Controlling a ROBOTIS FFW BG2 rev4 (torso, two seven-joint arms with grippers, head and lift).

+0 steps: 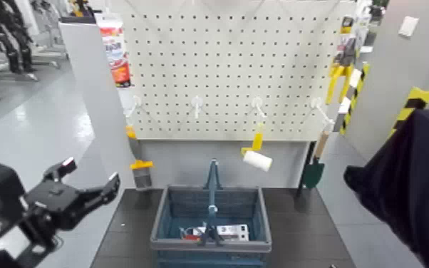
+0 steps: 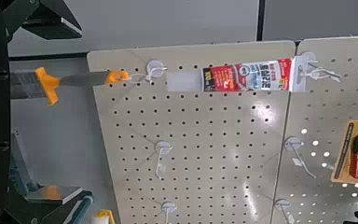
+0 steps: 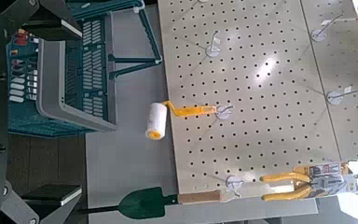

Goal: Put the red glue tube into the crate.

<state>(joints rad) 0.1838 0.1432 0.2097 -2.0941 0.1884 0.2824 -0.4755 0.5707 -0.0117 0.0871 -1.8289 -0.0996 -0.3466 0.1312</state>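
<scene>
Red glue tube on pegboard; crate below.

Pegboard (image 1: 224, 71) fills upper centre; crate (image 1: 212, 239) stands lower centre. Left gripper (image 1: 85, 184), lower left, jaws apart, empty. Red glue tube (image 1: 115, 53) hangs upper left, its lettering too small to read.

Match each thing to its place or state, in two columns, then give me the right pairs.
Things:
1. Glue tube
2. Crate
3. Paint roller
4. Left gripper

Places or states:
A. Hanging from the board, white with a yellow handle
B. Open, left of the crate
C. Hanging on a hook, with a red label
D. On the dark surface, items inside

Right pairs: 1-C, 2-D, 3-A, 4-B
</scene>
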